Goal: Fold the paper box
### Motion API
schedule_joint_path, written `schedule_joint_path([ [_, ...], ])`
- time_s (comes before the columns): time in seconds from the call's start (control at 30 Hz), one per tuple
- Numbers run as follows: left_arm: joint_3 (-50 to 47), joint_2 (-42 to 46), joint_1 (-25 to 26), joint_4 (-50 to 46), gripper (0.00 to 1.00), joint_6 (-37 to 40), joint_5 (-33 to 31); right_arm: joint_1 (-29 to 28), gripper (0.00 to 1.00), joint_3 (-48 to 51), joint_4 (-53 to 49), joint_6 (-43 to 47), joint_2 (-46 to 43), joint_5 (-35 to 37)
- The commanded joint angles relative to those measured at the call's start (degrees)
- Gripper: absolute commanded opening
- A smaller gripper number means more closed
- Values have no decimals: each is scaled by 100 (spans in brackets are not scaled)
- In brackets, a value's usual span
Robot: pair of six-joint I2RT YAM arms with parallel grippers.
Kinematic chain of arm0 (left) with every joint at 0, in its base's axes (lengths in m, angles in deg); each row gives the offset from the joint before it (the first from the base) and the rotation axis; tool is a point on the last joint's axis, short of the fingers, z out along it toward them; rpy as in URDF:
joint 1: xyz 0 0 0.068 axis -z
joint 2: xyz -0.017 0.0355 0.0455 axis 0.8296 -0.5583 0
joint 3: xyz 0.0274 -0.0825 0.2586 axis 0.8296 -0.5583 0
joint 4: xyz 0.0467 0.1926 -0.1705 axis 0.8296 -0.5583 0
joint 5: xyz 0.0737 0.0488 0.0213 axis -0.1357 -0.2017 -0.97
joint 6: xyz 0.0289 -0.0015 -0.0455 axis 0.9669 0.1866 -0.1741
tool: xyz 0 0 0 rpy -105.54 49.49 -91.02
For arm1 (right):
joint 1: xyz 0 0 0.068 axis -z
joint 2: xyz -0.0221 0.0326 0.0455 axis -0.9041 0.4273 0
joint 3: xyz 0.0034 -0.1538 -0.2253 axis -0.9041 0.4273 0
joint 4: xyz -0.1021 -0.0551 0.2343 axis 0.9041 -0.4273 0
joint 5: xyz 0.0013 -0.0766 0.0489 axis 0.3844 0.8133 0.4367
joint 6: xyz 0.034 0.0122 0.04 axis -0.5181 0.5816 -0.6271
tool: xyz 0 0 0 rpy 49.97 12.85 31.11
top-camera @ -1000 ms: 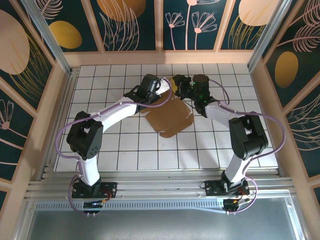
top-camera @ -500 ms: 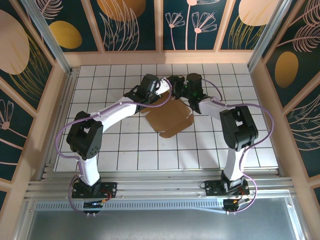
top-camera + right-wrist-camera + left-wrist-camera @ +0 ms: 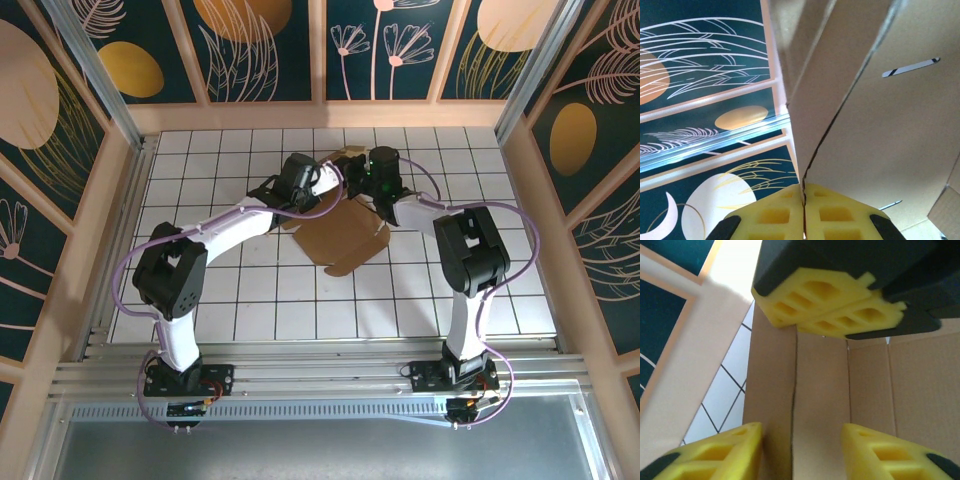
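Note:
The paper box (image 3: 340, 238) is a creased brown kraft sheet lying on the white tiled table, with its back flap (image 3: 347, 156) lifted off the tiles. My right gripper (image 3: 360, 168) is at that flap. In the right wrist view its yellow fingers (image 3: 835, 215) are pressed together on the flap's edge (image 3: 875, 120). My left gripper (image 3: 320, 183) stands just left of it, over the sheet's back left corner. In the left wrist view it (image 3: 801, 434) is open, cardboard panels (image 3: 820, 390) lie beyond its fingers, and the right gripper's shut pads (image 3: 840, 305) show above.
The tiled floor (image 3: 200, 200) is ringed by wooden walls with dark painted panels (image 3: 270, 45). An aluminium rail (image 3: 320, 375) crosses the near edge by the arm bases. Bare tiles lie left, right and in front of the sheet.
My right gripper has swung left toward the left gripper, and has come down and just closed on the box's back flap. The left arm has barely moved.

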Motion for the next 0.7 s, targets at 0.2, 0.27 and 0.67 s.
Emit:
schedule_joint_path([
  [0.2,583,1216,-549,-734,67,-2592,1762,-23,8,-29,9,186,137,61],
  [0.27,1162,981,-834,-1253,68,-3102,1930,-28,8,14,24,224,127,62],
  [0.67,4505,-1480,-1138,-3949,64,-3733,2231,11,13,278,254,358,100,-17],
])
